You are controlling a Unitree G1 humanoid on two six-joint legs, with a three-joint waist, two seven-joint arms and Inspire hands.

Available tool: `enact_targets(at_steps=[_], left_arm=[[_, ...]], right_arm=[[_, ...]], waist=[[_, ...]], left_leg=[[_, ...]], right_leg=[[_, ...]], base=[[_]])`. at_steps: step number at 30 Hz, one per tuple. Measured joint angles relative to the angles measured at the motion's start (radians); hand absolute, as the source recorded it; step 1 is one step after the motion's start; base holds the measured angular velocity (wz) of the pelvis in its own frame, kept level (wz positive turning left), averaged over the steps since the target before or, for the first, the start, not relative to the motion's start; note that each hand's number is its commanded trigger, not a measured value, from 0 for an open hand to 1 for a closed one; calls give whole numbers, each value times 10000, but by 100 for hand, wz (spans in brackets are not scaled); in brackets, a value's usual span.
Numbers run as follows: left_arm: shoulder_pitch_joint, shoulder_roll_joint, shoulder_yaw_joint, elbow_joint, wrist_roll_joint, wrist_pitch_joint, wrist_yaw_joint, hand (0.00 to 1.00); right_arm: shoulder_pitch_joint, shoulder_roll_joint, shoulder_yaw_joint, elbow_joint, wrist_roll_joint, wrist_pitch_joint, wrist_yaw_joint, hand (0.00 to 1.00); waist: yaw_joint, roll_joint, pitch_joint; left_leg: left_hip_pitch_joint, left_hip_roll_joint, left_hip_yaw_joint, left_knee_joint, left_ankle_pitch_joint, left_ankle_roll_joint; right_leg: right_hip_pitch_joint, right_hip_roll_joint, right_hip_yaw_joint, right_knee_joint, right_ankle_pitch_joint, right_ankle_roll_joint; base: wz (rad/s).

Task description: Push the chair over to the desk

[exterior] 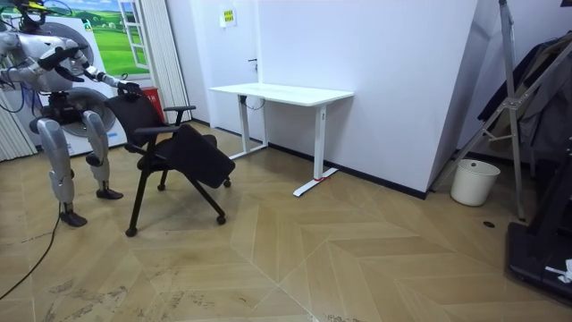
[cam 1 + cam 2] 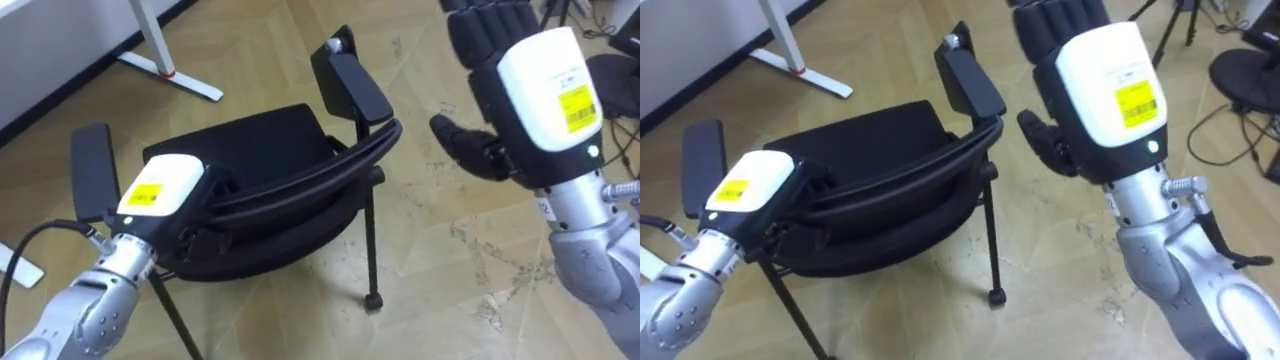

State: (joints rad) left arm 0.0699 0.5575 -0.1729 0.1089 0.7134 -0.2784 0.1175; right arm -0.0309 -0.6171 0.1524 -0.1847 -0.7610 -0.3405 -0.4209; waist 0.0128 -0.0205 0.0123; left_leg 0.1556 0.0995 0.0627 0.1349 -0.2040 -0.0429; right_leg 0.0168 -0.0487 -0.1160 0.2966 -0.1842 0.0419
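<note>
Wood floor [image 2: 450, 270] | left hand [image 2: 160, 190] on chair [image 2: 250, 150] backrest, grip unclear | right hand [image 2: 530, 85] fingers straight, off chair

Matt black chair [image 2: 262, 148], scuffed wooden floor [image 2: 455, 300]

White desk [image 1: 281, 93] against white wall [image 1: 375, 63]; herringbone wood floor [image 1: 357, 259].

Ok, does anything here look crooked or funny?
Yes, the black chair's writing tablet looks tipped. In the room view it slopes steeply down, by the armrest, instead of lying flat. The robot's left hand is at the chair's backrest. Its right hand is raised beside the chair, open.
</note>
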Motion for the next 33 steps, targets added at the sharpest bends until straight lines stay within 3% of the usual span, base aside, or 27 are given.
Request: enact_targets(at_steps=[1, 2, 3, 4, 5, 6, 7, 9, 11, 12, 14, 21, 25, 28, 33], left_arm=[[24, 191, -29, -3, -113, -64, 0, 100], [30, 353, -2, -27, -177, -112, 4, 100], [51, 593, 163, -141, -262, -189, 20, 100], [3, 577, 215, -52, -283, -125, 54, 100], [-91, 564, 108, 51, -296, -62, 49, 100], [-360, 554, -145, 198, -360, 39, -66, 100], [-597, 561, -417, 259, -360, 102, -94, 100], [-723, 578, -654, 261, -356, 88, -90, 100], [-673, 605, -736, 294, -336, 79, -96, 100], [-644, 627, -732, 299, -348, 46, -101, 100], [-654, 625, -732, 301, -375, 13, -103, 100], [-657, 624, -757, 300, -473, -9, -191, 100], [-686, 622, -804, 372, -557, -9, -203, 100], [-684, 623, -827, 468, -691, -18, -197, 100], [-687, 623, -930, 505, -762, -17, -191, 100]], right_arm=[[7, -39, 62, 0, 9, -85, 23, 0], [6, -39, 112, -38, 7, -116, 36, 0], [-16, -131, 198, -173, 6, -199, 92, 0], [-176, -336, 487, -151, -24, -203, 188, 0], [-186, -440, 651, -145, -21, -180, 247, 0], [-183, -579, 813, -146, -46, -231, 356, 0], [-208, -555, 994, -50, -44, -307, 432, 0], [-219, -633, 1095, 100, -322, -507, 622, 0], [-210, -687, 1442, 287, -397, -494, 880, 0], [-204, -847, 1569, 290, -523, -497, 1021, 0], [-221, -1038, 1780, 298, -520, -471, 1213, 0], [-255, -1051, 2120, 512, -519, -366, 2087, 0], [-306, -1047, 2239, 978, -517, -457, 2197, 0], [-310, -1048, 2252, 1405, -514, -309, 2494, 0], [-349, -1044, 2708, 1835, -513, -281, 2941, 0]], waist=[[27, 45, 54], [60, -69, 20], [210, -308, -39], [200, -347, 32], [62, -348, 33], [-100, -388, 56], [-5, -600, 36], [213, -548, 45], [274, -492, 79], [256, -542, 42], [258, -499, 67], [322, -431, 81], [201, -351, 134], [227, -287, 149], [249, -209, 115]], left_leg=[[83, 129, -437, 7, 0, 0], [58, 185, -552, 23, 0, 0], [-125, 163, -395, 119, -75, -119], [-460, 294, -22, 629, -376, -403], [-622, 241, 80, 633, -398, -370], [-1049, -71, 240, 192, -272, -207], [-1266, -291, 527, 203, 360, 59], [-1120, -298, 541, 201, 418, 62], [-905, -390, 145, 187, 415, 60], [-887, -422, 169, 174, 413, 58], [-892, -433, 226, 133, 414, 58], [-863, -431, 338, 135, 414, 59], [-818, -441, 291, 132, 414, 59], [-769, -437, 292, 131, 414, 59], [-723, -433, 286, 112, 414, 59]], right_leg=[[-207, 152, 80, 261, -189, -352], [-204, 337, 333, -183, -222, -434], [7, 483, 254, -1024, 101, -501], [213, 436, 366, -1160, 245, -569], [302, 401, 569, -1167, 245, -568], [408, 285, 1160, -1197, 224, -535], [398, 101, 1377, -1245, 145, -376], [345, 195, 900, -1188, 189, -295], [447, 218, 569, -1106, 204, -306], [615, 194, 568, -1221, 205, -306], [696, 187, 573, -1317, 204, -305], [732, 182, 554, -1312, 204, -305], [852, 159, 300, -1318, 204, -305], [900, 160, 281, -1316, 204, -304], [925, 160, 246, -1303, 202, -302]], base=[[-10], [-16], [0], [25], [71], [52], [28], [-10], [-3], [14], [12], [0], [10], [2], [0]])
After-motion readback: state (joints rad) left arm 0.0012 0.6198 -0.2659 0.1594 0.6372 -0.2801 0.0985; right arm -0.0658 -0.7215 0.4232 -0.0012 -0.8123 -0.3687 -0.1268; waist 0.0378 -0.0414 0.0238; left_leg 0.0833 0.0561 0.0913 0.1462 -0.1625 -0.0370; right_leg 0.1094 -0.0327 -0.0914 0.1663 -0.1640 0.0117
